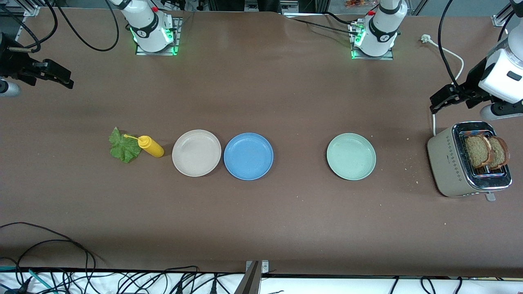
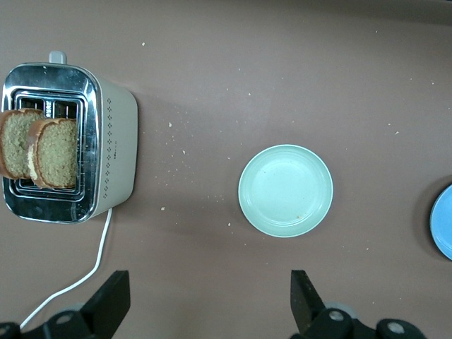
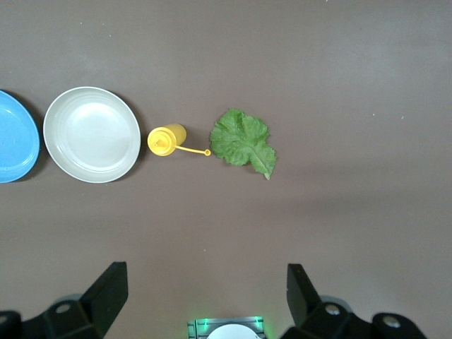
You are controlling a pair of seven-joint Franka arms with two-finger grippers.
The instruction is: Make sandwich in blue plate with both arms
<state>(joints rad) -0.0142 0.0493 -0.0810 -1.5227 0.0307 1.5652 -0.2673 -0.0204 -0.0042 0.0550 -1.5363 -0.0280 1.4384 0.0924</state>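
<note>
The blue plate [image 1: 248, 156] lies bare at mid-table, between two other plates. No sandwich is in view. Two brown bread slices [image 1: 486, 152] stand upright in the toaster slots at the left arm's end. A green lettuce leaf [image 1: 124, 145] lies flat on the table at the right arm's end. My left gripper [image 1: 439, 102] hangs open and holds nothing, in the air just beside the toaster; its wrist view shows the slices [image 2: 39, 152] and the plate's edge [image 2: 443, 222]. My right gripper [image 1: 61, 77] hangs open and holds nothing, high over the table's end near the leaf [image 3: 242, 140].
A beige plate [image 1: 196, 153] touches the blue one on the lettuce side. A mint-green plate [image 1: 351, 156] sits toward the toaster [image 1: 449, 163]. A yellow squeeze bottle [image 1: 150, 146] lies beside the leaf. The toaster's white cord [image 1: 449, 53] runs toward the bases. Crumbs dot the table.
</note>
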